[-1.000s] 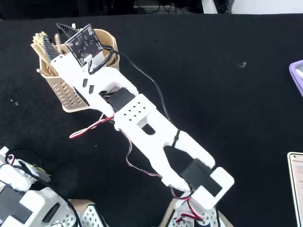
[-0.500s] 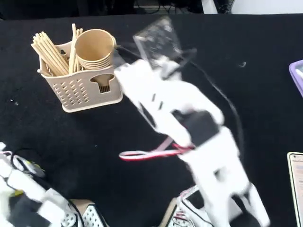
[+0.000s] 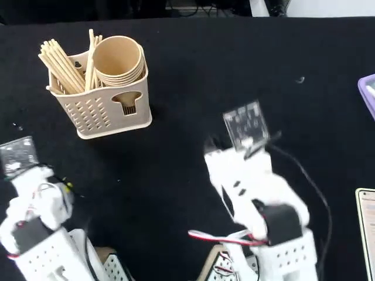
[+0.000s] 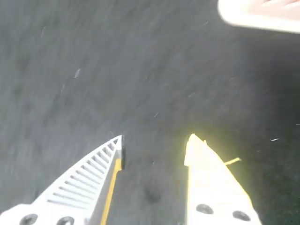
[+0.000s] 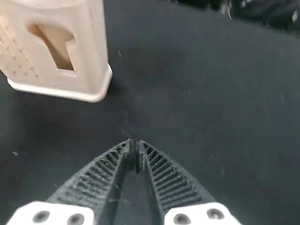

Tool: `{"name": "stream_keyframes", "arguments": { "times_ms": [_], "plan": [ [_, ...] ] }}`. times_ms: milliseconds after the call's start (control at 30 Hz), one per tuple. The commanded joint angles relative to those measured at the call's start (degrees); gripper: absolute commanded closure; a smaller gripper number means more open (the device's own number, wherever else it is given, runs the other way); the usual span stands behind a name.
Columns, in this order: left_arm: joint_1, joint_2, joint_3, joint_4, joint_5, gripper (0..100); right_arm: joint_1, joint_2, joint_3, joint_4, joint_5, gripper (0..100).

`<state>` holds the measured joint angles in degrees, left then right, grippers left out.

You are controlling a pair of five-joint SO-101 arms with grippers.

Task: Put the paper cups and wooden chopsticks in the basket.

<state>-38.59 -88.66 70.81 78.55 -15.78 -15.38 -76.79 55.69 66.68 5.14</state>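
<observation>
The beige basket (image 3: 108, 105) stands at the table's far left. A stack of paper cups (image 3: 118, 58) sits upright in it, and several wooden chopsticks (image 3: 61, 67) lean in its left part. My right arm (image 3: 252, 187) is folded back near its base, well away from the basket. In the right wrist view my right gripper (image 5: 135, 147) is shut and empty over bare black cloth, with the basket (image 5: 56, 51) ahead of it. My left arm (image 3: 35, 199) is at the front left. My left gripper (image 4: 155, 140) is open and empty above the cloth, with a pale basket corner (image 4: 262, 14) beyond.
A black cloth (image 3: 234, 70) covers the table. A purple object (image 3: 368, 91) shows at the right edge and a white card (image 3: 367, 216) lies below it. Red and black wires (image 3: 217, 237) hang by the right arm's base.
My right arm has pulled back from over the basket to near its base at the front. The left arm has shifted and risen at the front left.
</observation>
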Motion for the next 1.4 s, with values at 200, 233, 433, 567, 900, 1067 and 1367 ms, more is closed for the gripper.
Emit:
{"name": "stream_keyframes", "arguments": {
  "times_ms": [200,233,433,567,900,1067,1367],
  "plan": [
    [20.26,-6.86,2.33,-1.32,4.04,78,3.78,-32.66,29.49,1.67,-0.53,98.7],
    [21.14,-6.86,3.21,-2.20,4.92,78,3.87,-32.04,31.16,1.58,-0.53,98.7],
    [22.37,-7.21,13.41,-8.97,7.38,78,4.22,-31.08,39.60,1.67,-0.53,98.7],
    [22.37,-7.30,18.42,-10.64,7.30,78,4.04,-31.87,40.84,3.87,-0.53,98.7],
    [20.53,-7.30,25.80,-10.37,7.30,78,4.04,-31.87,40.84,8.18,-0.35,98.7],
    [20.26,-7.30,25.80,-10.37,7.03,78,4.04,-31.87,40.84,8.18,-0.35,98.7],
    [20.26,-7.30,25.80,-10.37,6.95,78,4.04,-31.87,40.84,8.18,-0.35,98.7]
  ]
}}
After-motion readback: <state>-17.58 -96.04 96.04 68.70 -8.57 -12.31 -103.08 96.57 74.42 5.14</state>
